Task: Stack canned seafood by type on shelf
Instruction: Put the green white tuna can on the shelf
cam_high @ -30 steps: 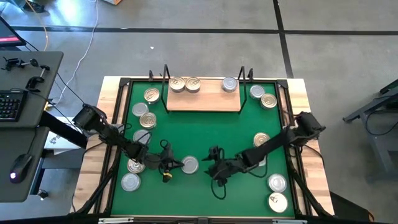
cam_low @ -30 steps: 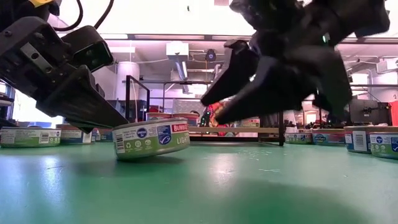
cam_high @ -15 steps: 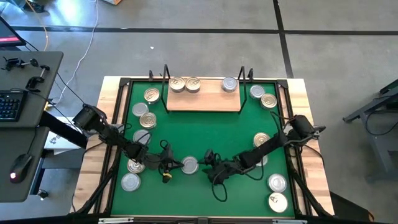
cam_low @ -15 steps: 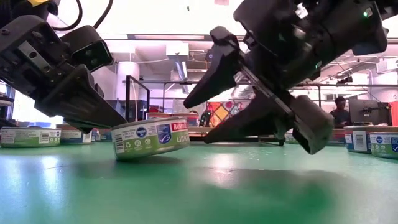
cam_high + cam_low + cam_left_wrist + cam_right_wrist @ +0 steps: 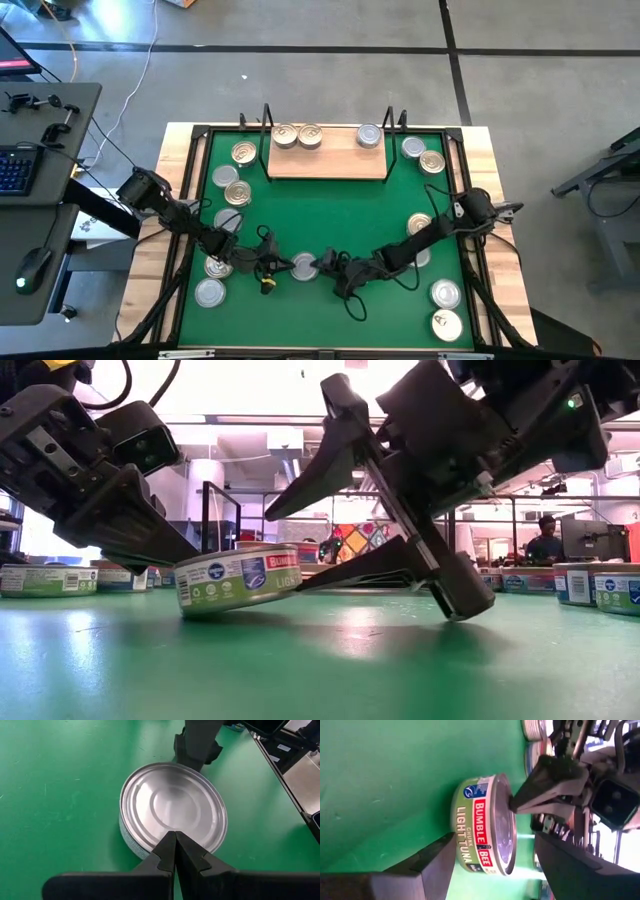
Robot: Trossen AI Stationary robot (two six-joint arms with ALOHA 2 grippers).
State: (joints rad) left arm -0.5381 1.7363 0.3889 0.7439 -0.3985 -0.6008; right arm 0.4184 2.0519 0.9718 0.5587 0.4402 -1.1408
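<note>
Tin [image 5: 305, 266] sits at lower centre of the high view, on the green mat [image 5: 330, 215] — left hand [image 5: 283, 266] clenched, tips touching its lid; right hand [image 5: 322, 265] spread wide around it, not yet grasping.

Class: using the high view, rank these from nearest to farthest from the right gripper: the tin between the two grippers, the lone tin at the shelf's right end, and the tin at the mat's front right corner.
1. Tin between the grippers, just left of the right gripper.
2. Front-right corner tin, off to its right.
3. Lone shelf tin, at the back.
</note>
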